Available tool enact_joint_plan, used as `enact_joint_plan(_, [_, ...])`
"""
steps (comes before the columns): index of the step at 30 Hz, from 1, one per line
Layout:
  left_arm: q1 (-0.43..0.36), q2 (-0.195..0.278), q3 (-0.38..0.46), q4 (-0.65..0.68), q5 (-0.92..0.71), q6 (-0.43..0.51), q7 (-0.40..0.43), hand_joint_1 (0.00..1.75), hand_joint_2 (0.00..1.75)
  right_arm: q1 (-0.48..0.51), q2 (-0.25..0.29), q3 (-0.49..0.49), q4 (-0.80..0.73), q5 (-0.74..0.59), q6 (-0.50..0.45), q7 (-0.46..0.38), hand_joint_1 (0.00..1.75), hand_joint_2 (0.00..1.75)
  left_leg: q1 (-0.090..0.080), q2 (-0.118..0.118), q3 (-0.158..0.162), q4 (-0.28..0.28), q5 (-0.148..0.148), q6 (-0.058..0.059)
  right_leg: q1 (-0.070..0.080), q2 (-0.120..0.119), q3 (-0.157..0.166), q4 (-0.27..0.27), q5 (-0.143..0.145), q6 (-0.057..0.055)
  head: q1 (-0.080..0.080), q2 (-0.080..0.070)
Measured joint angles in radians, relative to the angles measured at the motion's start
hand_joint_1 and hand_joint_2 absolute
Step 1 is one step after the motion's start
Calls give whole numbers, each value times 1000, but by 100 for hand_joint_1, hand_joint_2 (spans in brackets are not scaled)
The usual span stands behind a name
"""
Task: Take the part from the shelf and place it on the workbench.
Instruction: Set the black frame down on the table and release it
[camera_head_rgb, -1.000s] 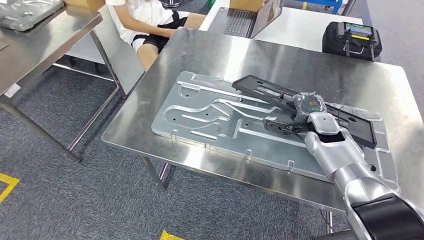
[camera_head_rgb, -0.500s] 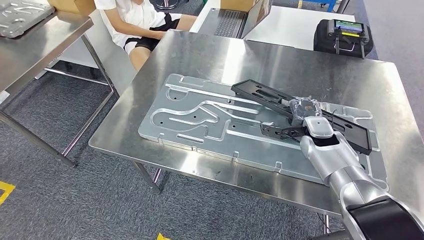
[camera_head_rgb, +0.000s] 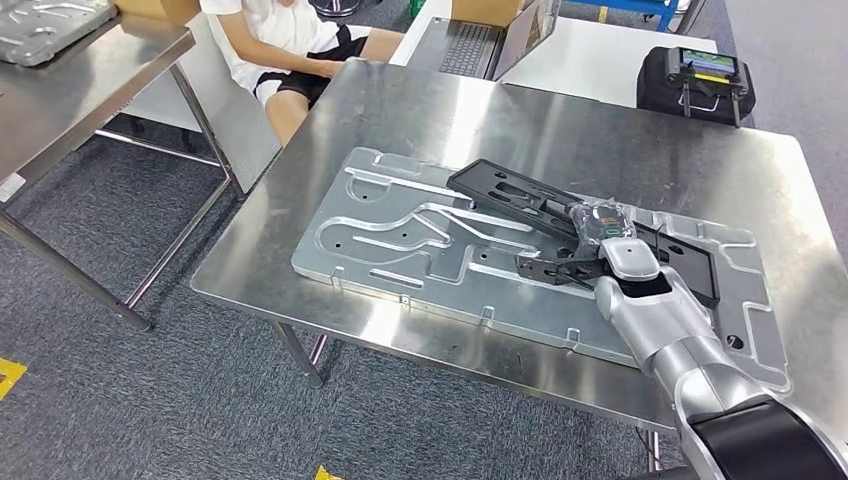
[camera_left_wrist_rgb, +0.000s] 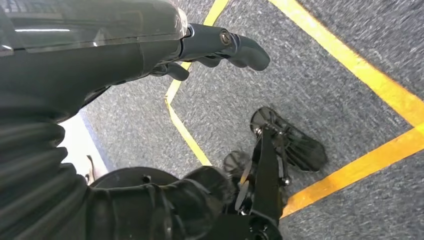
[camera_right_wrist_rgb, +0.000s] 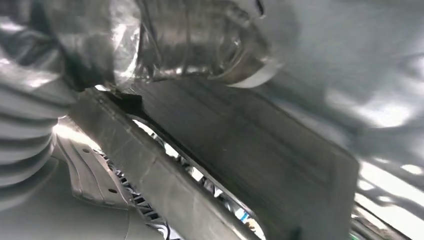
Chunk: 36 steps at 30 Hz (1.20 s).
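Right hand away, clear of black part (camera_head_rgb: 520, 195)

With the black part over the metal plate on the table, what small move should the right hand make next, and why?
Probably finish letting go, then move clear of it. The right hand is letting go of the black part near its middle. The part lies over the grey stamped plate on the steel workbench, but it looks slightly tilted, so I cannot tell whether it rests flat yet.

Bright, even overhead light glares off the steel workbench (camera_head_rgb: 640, 140); the right wrist view is blurred.
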Motion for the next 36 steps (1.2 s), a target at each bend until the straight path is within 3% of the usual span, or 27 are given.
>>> enact_joint_plan(2, [0,-3,0,0,5,0,3,0,0,-3,-4,0,0,3,1,1,0,0,-2,0,-3,4,-3,-10,6,0,31,-64,10,-8,-1,0])
enact_joint_plan(6, [-1,-8,0,1,5,0,9,0,0,-6,-9,0,-1,6,4,1,0,0,-1,1,-7,19,-16,-31,5,2,40,-75,12,-33,-2,0])
enact_joint_plan(8, [-1,-8,0,1,3,0,9,0,0,-8,-10,0,-2,6,4,1,0,0,1,1,-45,105,-67,-38,2,-1,44,-80,15,-45,-2,0])
enact_joint_plan(10, [0,-8,0,2,0,0,9,0,0,-6,-11,0,-2,6,5,2,0,0,2,1,-107,238,-126,-42,5,-2,43,-80,14,-50,-2,0])
enact_joint_plan(11, [2,-8,0,2,-2,0,9,0,0,-3,-11,0,-2,6,5,2,0,0,2,1,-127,280,-137,-43,7,-2,43,-79,14,-51,-2,0])
enact_joint_plan(12, [3,-8,0,2,-3,0,9,0,0,0,-12,0,-2,6,5,2,0,0,2,1,-129,285,-127,-43,8,-1,43,-78,13,-51,-2,0])
enact_joint_plan(13, [4,-8,0,2,-4,0,9,0,0,2,-13,0,-2,6,5,2,0,0,2,1,-112,251,-100,-41,8,0,43,-77,13,-50,-2,0])
enact_joint_plan(15, [4,-8,0,2,-4,0,9,0,0,3,-14,0,-3,6,4,2,0,0,1,1,-42,112,-39,-33,10,2,42,-72,10,-46,-2,0])
enact_joint_plan(17, [2,-8,-1,2,-4,0,9,0,0,3,-19,0,-4,6,4,3,0,0,-2,0,0,24,-15,-25,14,2,40,-68,9,-37,-1,0])
enact_joint_plan(20, [2,-9,-1,2,-4,0,9,0,0,4,-25,0,-5,6,4,4,0,0,-4,0,3,10,-11,-11,13,2,38,-70,12,-21,0,0])
enact_joint_plan(22, [1,-9,-2,2,-5,0,9,0,0,4,-29,0,-7,6,5,4,0,0,-1,2,6,0,-3,2,10,2,26,-40,-13,-12,-1,0])
enact_joint_plan(25, [2,-9,-2,2,-7,-1,8,0,0,13,-41,0,-9,6,4,4,0,0,-3,2,3,-2,5,12,8,2,-49,131,-106,-2,0,0])
enact_joint_plan(26, [3,-9,-2,2,-8,-1,8,0,0,21,-44,0,-9,6,4,3,0,0,-4,1,2,-2,6,13,8,2,-69,179,-123,-1,0,0])
enact_joint_plan(27, [3,-9,-2,2,-9,-2,8,0,0,30,-47,0,-11,6,4,1,0,0,-5,1,1,0,7,14,8,2,-73,190,-119,-1,0,0])
enact_joint_plan(28, [3,-9,-3,2,-11,-2,8,0,0,38,-51,0,-14,6,4,0,0,0,-5,0,0,1,7,14,8,2,-57,164,-97,-2,0,0])
enact_joint_plan(30, [4,-10,-4,2,-14,-1,8,0,0,46,-61,-1,-22,6,3,-1,0,0,-7,-1,-2,5,7,13,10,2,12,35,-35,-11,0,0])
enact_joint_plan(32, [3,-13,-7,2,-16,0,8,0,0,46,-72,-3,-31,6,3,-2,0,0,-9,-1,-7,8,10,7,17,2,56,-58,-3,-21,-1,0])
enact_joint_plan(34, [2,-14,-9,3,-17,1,9,0,0,48,-81,-5,-38,5,4,-3,0,0,-10,-1,-12,7,16,-3,23,2,57,-73,4,-29,-1,0])
enact_joint_plan(36, [3,-14,-9,3,-19,2,12,0,0,51,-87,-7,-44,6,5,-4,0,0,-11,-2,-17,13,11,-14,16,1,55,-83,17,-40,-1,0])
